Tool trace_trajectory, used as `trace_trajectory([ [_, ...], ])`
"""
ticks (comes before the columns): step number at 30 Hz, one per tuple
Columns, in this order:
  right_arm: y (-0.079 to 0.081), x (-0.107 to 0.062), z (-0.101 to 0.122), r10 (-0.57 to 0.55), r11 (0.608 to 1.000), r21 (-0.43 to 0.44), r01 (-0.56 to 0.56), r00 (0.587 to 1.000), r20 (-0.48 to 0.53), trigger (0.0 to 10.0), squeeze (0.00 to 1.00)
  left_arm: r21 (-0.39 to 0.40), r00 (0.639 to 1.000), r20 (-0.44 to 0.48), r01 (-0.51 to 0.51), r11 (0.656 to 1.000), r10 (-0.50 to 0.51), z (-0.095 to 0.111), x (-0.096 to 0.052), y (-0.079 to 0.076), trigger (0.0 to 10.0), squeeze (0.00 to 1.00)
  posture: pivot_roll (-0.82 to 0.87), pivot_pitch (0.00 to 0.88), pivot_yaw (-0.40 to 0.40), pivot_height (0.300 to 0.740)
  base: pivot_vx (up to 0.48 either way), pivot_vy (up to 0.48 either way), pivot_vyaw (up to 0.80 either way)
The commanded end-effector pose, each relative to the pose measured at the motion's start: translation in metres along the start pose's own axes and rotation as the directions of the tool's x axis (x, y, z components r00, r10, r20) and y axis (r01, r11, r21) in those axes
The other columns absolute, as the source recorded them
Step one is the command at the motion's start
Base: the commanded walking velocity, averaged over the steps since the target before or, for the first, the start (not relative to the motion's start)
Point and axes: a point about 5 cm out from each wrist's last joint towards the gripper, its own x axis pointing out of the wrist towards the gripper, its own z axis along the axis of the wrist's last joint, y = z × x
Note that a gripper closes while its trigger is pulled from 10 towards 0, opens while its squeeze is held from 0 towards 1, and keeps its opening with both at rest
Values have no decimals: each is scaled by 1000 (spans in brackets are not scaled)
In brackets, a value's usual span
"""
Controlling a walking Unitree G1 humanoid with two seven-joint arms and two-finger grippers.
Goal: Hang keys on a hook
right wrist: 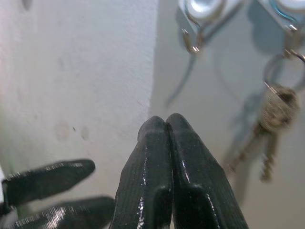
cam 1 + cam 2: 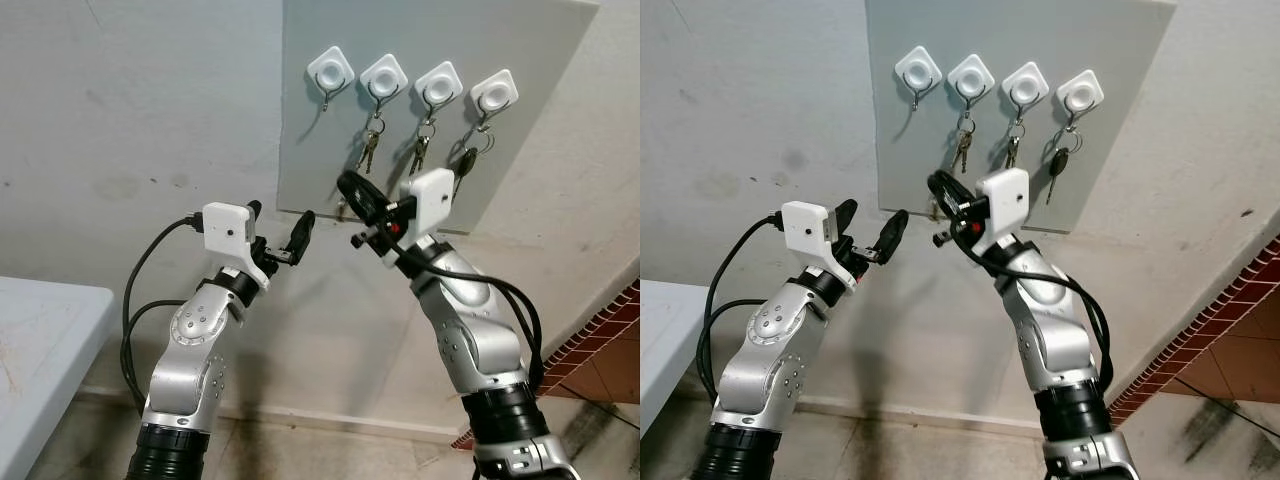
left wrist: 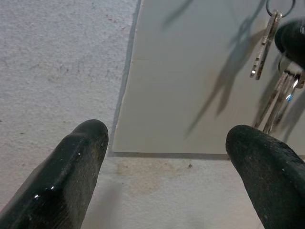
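Note:
A grey board [image 2: 520,120] on the wall carries a row of white hooks. The leftmost hook [image 2: 329,72] hangs bare, seen close in the right wrist view as the hook [image 1: 193,43]. The three other hooks each hold keys [image 2: 369,150]. My right gripper [image 2: 345,182] is raised below the bare hook, near the board's lower left, and is shut on a small bunch of keys [image 2: 343,208] that dangles under its fingertips [image 1: 166,121]. My left gripper [image 2: 280,215] stands open just left of it, off the board's lower left corner, holding nothing.
A white table [image 2: 40,340] juts in at the lower left. Red brick tiling [image 2: 600,340] runs along the lower right. A black cable [image 2: 135,300] loops from my left wrist. Bare wall [image 2: 140,120] spreads left of the board.

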Motion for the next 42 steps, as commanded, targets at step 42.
trace_trajectory([
  [42, -17, 49, 62, 27, 999, 15, -33, 960, 278, 10000, 0, -15, 997, 41, 66, 998, -66, 16, 13, -14, 10000, 0, -6, 36, -87, 740, 0, 0, 0],
])
